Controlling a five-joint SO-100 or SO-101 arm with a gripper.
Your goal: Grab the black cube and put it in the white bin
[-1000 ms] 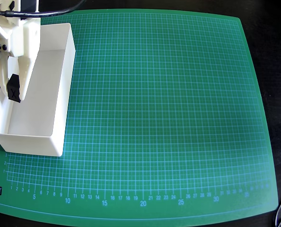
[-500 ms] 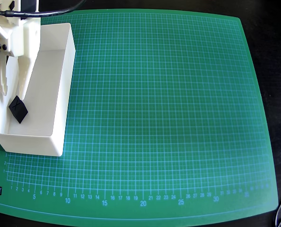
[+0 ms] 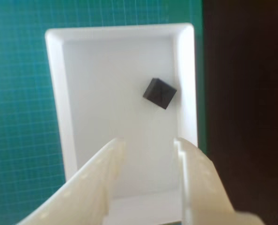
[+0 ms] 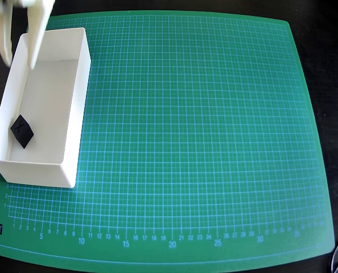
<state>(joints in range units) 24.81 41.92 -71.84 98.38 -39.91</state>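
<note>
The black cube lies on the floor of the white bin, close to the right wall in the wrist view. In the overhead view the cube shows a faint X on top and rests near the bin's left wall, toward the near end of the bin. My gripper is open and empty, its pale fingers held above the bin, apart from the cube. In the overhead view the gripper hangs over the bin's far end at the top left.
The bin stands on the left part of a green gridded cutting mat. A dark table surface lies beside the mat and bin.
</note>
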